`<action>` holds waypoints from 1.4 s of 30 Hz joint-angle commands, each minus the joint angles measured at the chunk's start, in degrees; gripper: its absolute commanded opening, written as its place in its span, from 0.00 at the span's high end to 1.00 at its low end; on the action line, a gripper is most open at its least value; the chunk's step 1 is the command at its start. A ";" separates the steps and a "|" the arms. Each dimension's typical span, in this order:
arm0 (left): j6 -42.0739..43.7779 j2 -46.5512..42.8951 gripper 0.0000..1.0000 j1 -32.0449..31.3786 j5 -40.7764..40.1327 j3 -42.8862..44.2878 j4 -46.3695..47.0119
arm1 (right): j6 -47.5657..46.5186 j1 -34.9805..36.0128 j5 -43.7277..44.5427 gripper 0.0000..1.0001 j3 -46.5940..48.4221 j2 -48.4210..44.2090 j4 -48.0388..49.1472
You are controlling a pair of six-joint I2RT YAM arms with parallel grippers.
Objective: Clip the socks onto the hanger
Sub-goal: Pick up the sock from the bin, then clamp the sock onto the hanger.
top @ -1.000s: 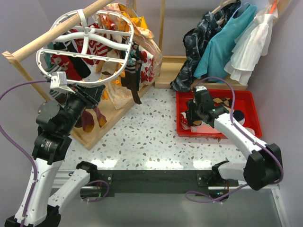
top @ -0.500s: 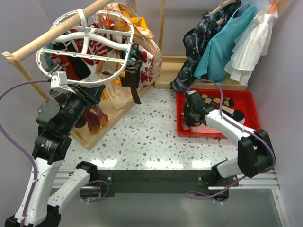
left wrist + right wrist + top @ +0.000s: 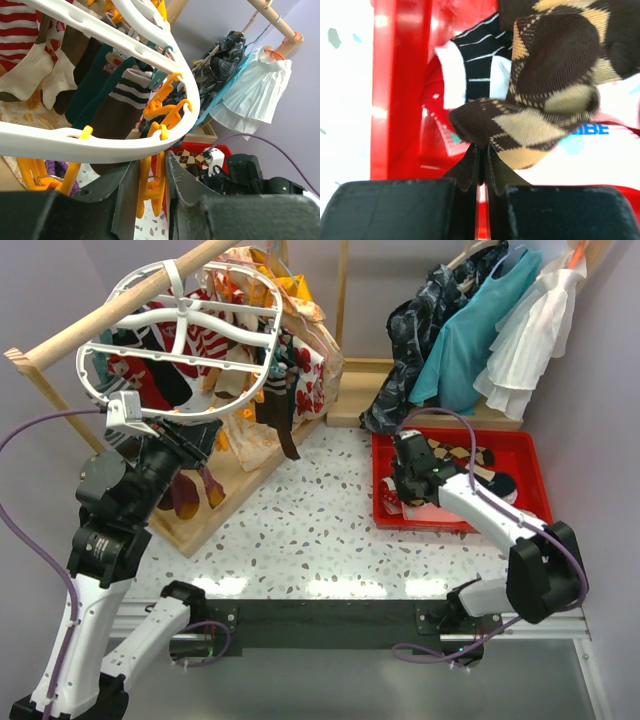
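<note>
The speckled table (image 3: pixel 300 530) fills the middle of the top view. A long wooden rail (image 3: pixel 60 335) slants across at 10 o'clock, and a teal dress (image 3: pixel 470 340) and a white dress (image 3: pixel 525 335) hang at 2 o'clock.

The hanger (image 3: pixel 60 142), a big white oval frame with spokes, hangs from the rail between 10 and 11 o'clock. Several socks are already clipped under it. The left wrist view shows a red-white striped sock (image 3: pixel 20 30) at 10 o'clock, a dark teal sock (image 3: pixel 95 85) nearer the middle, and a brown sock with striped cuff (image 3: pixel 125 100) just beside it.

The left arm (image 3: pixel 110 520) rises from 7 o'clock up to the hanger's near rim. The right arm (image 3: pixel 490 515) bends from 4 o'clock into the red tray (image 3: pixel 535 475), which sits at 3 o'clock.

More socks lie heaped in the tray. An argyle sock (image 3: pixel 545 100), brown and tan, lies on top, and a black sock with thin white stripes (image 3: pixel 480 65) lies beside it towards 10 o'clock in the right wrist view.

The right gripper (image 3: pixel 481 155) is pinched almost flat, with a fold of the argyle sock caught between its tips, close to the tray's wall.

The left gripper (image 3: pixel 151 170) stands narrow, one finger pressed on each side of an orange clip (image 3: pixel 152 192) that hangs from the hanger's rim.
</note>
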 commanded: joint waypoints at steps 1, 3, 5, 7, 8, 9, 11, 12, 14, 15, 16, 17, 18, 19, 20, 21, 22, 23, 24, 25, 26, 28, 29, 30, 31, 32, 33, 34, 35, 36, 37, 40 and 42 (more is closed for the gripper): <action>0.96 0.33 1.00 0.25 0.73 2.53 0.23 | -0.51 0.17 -1.60 1.00 5.13 -5.98 -2.56; 0.87 0.51 1.00 0.25 0.91 2.71 0.23 | -0.86 0.26 -4.58 1.00 6.63 -8.09 -2.74; 0.79 0.51 1.00 0.25 1.17 2.80 0.23 | -1.03 0.17 -7.30 1.00 8.83 -9.84 -2.83; 0.70 0.77 1.00 0.25 1.52 2.88 0.32 | -0.77 0.26 -12.31 1.00 10.93 -10.81 -2.39; 0.52 0.77 1.00 0.25 1.70 2.88 0.40 | -0.42 0.26 -14.15 1.00 11.55 -11.25 -2.04; 0.61 0.86 1.00 0.25 1.79 2.97 0.58 | -0.16 0.35 -17.65 1.00 12.00 -11.87 -1.52; 0.52 0.95 1.00 0.25 2.05 2.71 0.67 | 1.33 0.52 -21.54 1.00 13.14 -12.22 0.42; 0.52 0.95 1.00 0.25 2.05 2.62 0.58 | 1.86 0.61 -23.12 1.00 13.58 -12.31 1.03; 0.35 1.12 1.00 0.34 2.14 2.45 0.67 | 3.62 2.18 -26.73 1.00 15.07 -12.22 3.05; 0.26 1.04 1.00 0.25 2.23 2.44 0.67 | 4.15 2.89 -27.44 1.00 15.69 -12.14 3.67; 0.26 1.21 1.00 0.25 2.49 2.44 0.75 | 5.28 3.76 -28.58 1.00 17.08 -11.61 4.72; 0.17 1.21 1.00 0.25 2.66 2.44 0.93 | 5.82 5.60 -29.02 1.00 17.79 -11.35 5.17; 0.08 1.30 1.00 0.25 2.58 2.53 0.84 | 6.43 6.66 -29.20 1.00 18.58 -11.00 5.69; 0.08 1.47 1.00 0.25 2.84 2.53 0.93 | 7.48 8.76 -29.55 1.00 20.07 -10.30 7.00; -0.09 1.48 1.00 0.25 2.93 2.53 1.11 | 8.10 9.83 -29.64 1.00 20.87 -9.94 7.62; -0.01 1.56 1.00 0.25 3.10 2.45 1.11 | 8.72 10.97 -29.64 1.00 21.75 -9.59 8.24; -0.18 1.65 1.00 0.25 3.11 2.44 1.19 | 9.77 13.07 -29.73 1.00 23.32 -8.54 9.64; -0.18 1.65 1.00 0.25 3.19 2.44 1.28 | 10.30 14.13 -29.56 1.00 24.21 -7.92 10.26; -0.27 1.65 1.00 0.25 3.37 2.44 1.28 | 10.83 15.19 -29.47 1.00 25.09 -7.22 10.88; -0.36 1.65 1.00 0.25 3.46 2.44 1.28 | 11.70 17.20 -29.38 1.00 26.84 -6.43 11.84; -0.44 1.74 1.00 0.34 3.37 2.36 1.37 | 12.14 18.26 -29.12 1.00 27.98 -4.77 12.20; -0.36 1.74 1.00 0.25 3.37 2.36 1.46 | 12.85 21.51 -28.59 1.00 31.05 -3.18 13.07; -0.44 1.65 1.00 0.25 3.37 2.27 1.55 | 13.03 22.48 -28.24 1.00 32.03 -1.34 13.43; -0.45 1.74 1.00 0.25 3.54 2.27 1.46 | 13.72 23.45 -28.06 1.00 32.91 -0.54 13.78; -0.53 1.65 1.00 0.25 3.46 2.27 1.63 | 14.17 24.94 -27.89 1.00 34.48 0.60 14.48; -0.62 1.56 1.00 0.34 3.54 2.18 1.63 | 14.61 25.74 -27.80 1.00 35.20 1.48 14.83; -0.62 1.56 1.00 0.34 3.54 2.18 1.72 | 14.87 26.44 -27.53 1.00 35.81 3.05 15.19; -0.71 1.48 1.00 0.25 3.54 2.18 1.90 | 15.31 27.67 -27.36 1.00 36.86 3.76 16.15; -0.80 1.48 1.00 0.25 3.54 2.01 1.99 | 15.66 28.29 -27.44 1.00 37.31 5.34 16.59; -0.71 1.39 1.00 0.25 3.63 1.92 1.99 | 15.84 29.34 -27.18 1.00 38.53 5.96 17.20; -0.71 1.30 1.00 0.25 3.63 1.74 1.99 | 15.84 29.87 -26.92 1.00 39.15 6.49 17.30; -0.71 1.21 1.00 0.25 3.81 1.39 2.16 | 16.02 31.54 -26.65 1.00 41.35 8.95 17.82; -0.62 1.04 1.00 0.25 3.72 1.22 2.07 | 16.37 32.33 -26.74 1.00 42.75 10.44 18.44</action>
